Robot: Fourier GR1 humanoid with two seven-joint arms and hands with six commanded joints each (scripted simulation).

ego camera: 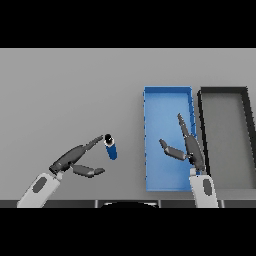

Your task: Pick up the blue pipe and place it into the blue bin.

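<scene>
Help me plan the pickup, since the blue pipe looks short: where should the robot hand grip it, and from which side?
Probably across the middle of the blue pipe, coming from its left, where the left robot hand already sits open, fingers near the pipe's dark upper end. The pipe is a short cylinder, so thumb and fingers can close on its opposite sides. The blue bin lies to its right.

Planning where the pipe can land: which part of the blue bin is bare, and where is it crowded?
The blue bin is bare across its far half and along its left wall. Its near right part is crowded by the right hand over it. The blue pipe lies left of the bin, at the left hand.
</scene>
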